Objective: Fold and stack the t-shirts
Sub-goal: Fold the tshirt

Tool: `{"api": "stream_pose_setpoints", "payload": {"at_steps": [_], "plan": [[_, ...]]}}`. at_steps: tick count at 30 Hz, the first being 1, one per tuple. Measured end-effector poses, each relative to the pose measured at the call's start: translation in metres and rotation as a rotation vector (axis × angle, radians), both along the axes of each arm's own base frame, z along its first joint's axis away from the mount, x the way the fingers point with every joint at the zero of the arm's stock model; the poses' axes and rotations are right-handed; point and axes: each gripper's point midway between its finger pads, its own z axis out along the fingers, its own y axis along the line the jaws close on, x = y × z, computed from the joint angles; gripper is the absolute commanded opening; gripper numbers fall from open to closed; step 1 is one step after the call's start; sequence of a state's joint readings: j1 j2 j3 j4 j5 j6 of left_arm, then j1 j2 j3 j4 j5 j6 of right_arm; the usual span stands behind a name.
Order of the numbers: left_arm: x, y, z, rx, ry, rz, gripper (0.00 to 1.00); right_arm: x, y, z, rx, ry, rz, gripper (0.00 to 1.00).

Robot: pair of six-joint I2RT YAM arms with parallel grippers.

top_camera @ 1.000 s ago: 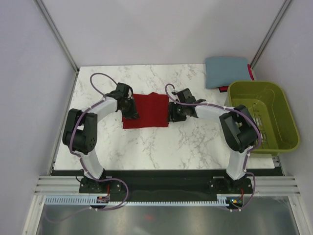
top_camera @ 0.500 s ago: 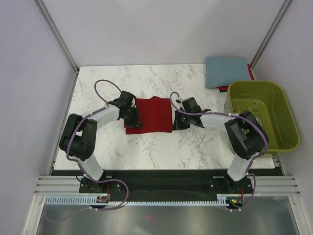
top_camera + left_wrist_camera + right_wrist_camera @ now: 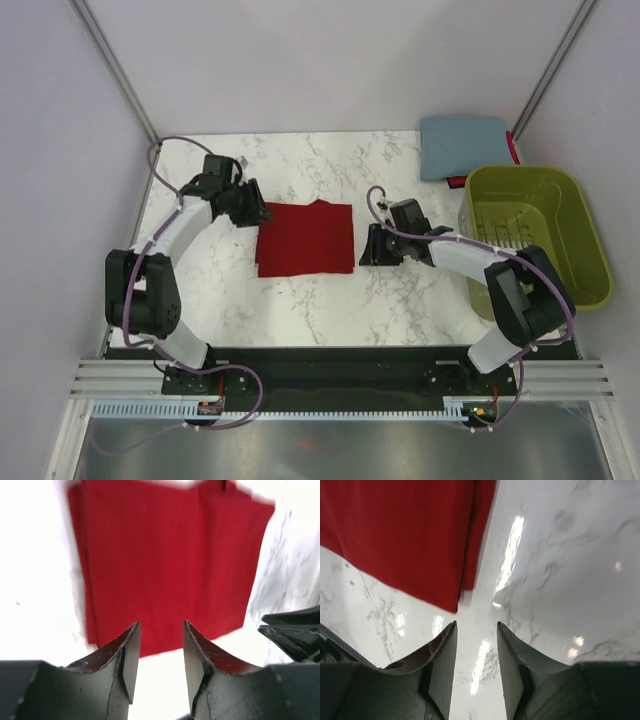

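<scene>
My left fingers (image 3: 131, 650) are spread apart with nothing between them. In the left wrist view I see only the edge of the dark red t-shirt (image 3: 165, 555) and the white tabletop (image 3: 35, 605) through the gap. From above, they sit just beside the far left corner of that shirt. I cannot tell if they touch the cloth.

My right fingers (image 3: 442, 650) are spread too and hold nothing. Bare marble shows between them, and the corner of the red shirt lies just past the tips. From above, they are just beside the shirt's right edge, near its front corner.

The dark red t-shirt (image 3: 305, 238) lies flat in the middle of the tabletop, between my two arms. It is folded into a neat square with a fold line running along its right side.

The blue-grey t-shirt (image 3: 462, 145) is folded too. It lies at the far right corner, well apart from the red one and just behind the green basket (image 3: 520, 172) on the right.
</scene>
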State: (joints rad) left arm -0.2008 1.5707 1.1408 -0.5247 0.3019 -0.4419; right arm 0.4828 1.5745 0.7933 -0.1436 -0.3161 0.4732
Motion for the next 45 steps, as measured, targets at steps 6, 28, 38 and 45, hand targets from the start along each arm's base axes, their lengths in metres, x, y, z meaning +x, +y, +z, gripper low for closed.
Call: {"api": "stream_pose_setpoints", "payload": {"at_steps": [6, 28, 38, 45], "plan": [[0.069, 0.018, 0.000, 0.030, -0.066, -0.051, 0.48, 0.105, 0.007, 0.038, 0.054, -0.120, -0.003, 0.53], [0.110, 0.029, -0.083, 0.169, -0.002, -0.219, 0.50, 0.208, 0.028, -0.005, 0.048, -0.225, 0.255, 0.58], [0.122, 0.028, -0.077, 0.178, -0.036, -0.231, 0.52, 0.211, 0.033, -0.007, 0.066, -0.251, 0.297, 0.50], [0.127, 0.028, -0.079, 0.182, -0.040, -0.238, 0.40, 0.211, 0.033, -0.007, 0.063, -0.256, 0.303, 0.41]]}}
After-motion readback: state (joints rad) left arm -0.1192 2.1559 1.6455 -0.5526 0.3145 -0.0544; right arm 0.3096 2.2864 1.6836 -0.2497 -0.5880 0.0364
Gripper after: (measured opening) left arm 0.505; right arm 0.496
